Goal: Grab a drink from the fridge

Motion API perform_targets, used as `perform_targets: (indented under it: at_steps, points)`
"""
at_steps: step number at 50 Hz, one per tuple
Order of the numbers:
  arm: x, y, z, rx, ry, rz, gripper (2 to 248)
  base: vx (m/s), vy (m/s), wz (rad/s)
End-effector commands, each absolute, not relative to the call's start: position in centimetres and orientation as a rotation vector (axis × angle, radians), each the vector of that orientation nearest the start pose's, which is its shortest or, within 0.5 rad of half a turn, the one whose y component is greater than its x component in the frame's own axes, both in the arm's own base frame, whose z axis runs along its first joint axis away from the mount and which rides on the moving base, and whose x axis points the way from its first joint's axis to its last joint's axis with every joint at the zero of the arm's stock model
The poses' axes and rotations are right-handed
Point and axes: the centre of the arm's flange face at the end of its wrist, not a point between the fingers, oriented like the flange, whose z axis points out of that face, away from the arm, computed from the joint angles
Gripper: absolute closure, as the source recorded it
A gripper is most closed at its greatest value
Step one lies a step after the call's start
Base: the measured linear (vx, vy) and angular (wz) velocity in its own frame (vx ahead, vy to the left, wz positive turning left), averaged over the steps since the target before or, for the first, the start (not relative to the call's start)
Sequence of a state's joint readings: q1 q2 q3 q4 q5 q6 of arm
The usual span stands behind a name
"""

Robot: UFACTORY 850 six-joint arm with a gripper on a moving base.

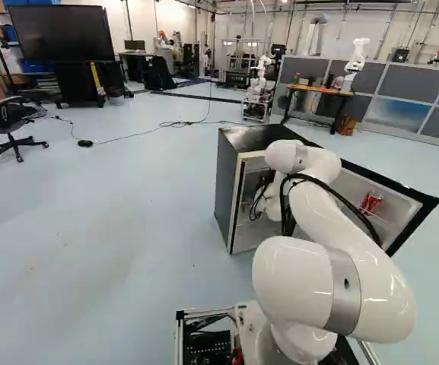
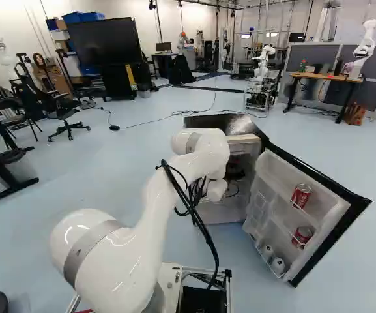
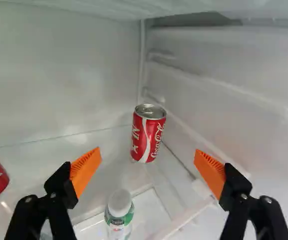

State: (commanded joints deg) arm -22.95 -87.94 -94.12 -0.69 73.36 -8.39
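The robot had a smooth, glossy white arm (image 1: 383, 281) with thick, rounded parts, like big tubes and half balls. Around its large white joint there was a wide silver-grey metal band (image 1: 346, 293), and this band carried one small dark spot. A second, narrower grey band (image 1: 301, 158) circled the arm farther up. Several thin black flexible cables (image 2: 204, 228) ran outside the white shell, and some made loops. The black two-finger gripper (image 3: 147, 151) had angular black linkages, in which small, round, silver-coloured screws (image 3: 268, 200) were visible. Its flat, bright orange pads (image 3: 86, 169) had fine ridges. Below, the base showed a silver-coloured metal frame (image 2: 229, 280).
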Motion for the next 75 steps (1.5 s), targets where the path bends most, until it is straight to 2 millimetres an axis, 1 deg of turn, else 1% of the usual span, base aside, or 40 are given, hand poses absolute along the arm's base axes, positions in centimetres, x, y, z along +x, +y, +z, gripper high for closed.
perform_targets:
  at_steps: [18, 60, 75]
  points:
    - [63.0, -26.7, -5.1, -2.674, 0.326, -2.217, 3, 0.000, 0.000, 0.000]
    - [65.8, -26.8, -7.0, -2.662, 0.305, -2.224, 3, 0.000, 0.000, 0.000]
    - [66.1, -27.1, -7.3, -2.652, 0.306, -2.241, 3, 0.000, 0.000, 0.000]
